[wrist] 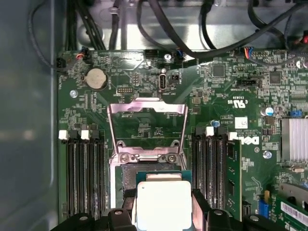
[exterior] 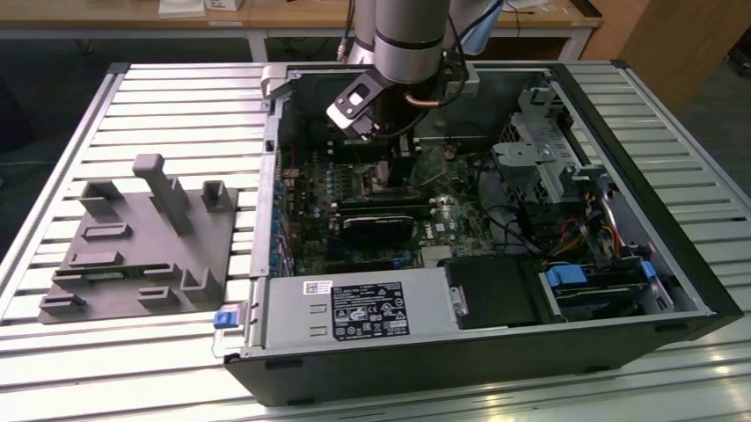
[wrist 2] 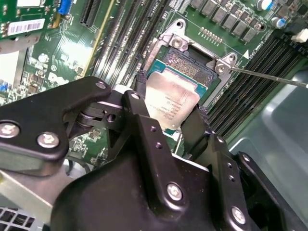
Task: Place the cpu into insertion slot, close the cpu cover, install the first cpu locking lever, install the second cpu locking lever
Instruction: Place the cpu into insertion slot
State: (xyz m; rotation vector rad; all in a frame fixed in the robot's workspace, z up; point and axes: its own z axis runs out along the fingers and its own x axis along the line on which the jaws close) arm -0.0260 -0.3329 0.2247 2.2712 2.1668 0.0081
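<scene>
Item: open computer case [exterior: 657, 264], lying on its side on a slatted metal table [exterior: 176, 88], green motherboard [wrist: 216, 96] exposed. To the exterior view's left of the case, well apart: grey moulded fixture tray [exterior: 141, 237]. Near end of case: silver power supply [exterior: 352, 308]. Arm: reaches down into the far half of the case. Gripper [wrist 2: 167, 108]: black fingers [wrist 2: 139, 103] clamped on two opposite edges of the cpu [wrist 2: 171, 96], pale metal face up. Position of cpu: partly over the insertion slot [wrist 2: 190, 65], whose dark pin field shows uncovered beyond the chip; whether the chip touches the socket cannot be told. Cpu cover [wrist: 147, 107]: silver frame swung up and open on its hinge, on the far side of the socket from the gripper. Locking lever [wrist 2: 269, 77]: thin metal rod running out from a corner of the socket, unlatched. Either side of the socket: long black memory slots [wrist: 84, 173]. Beyond the cover: round coin cell battery [wrist: 96, 78].
</scene>
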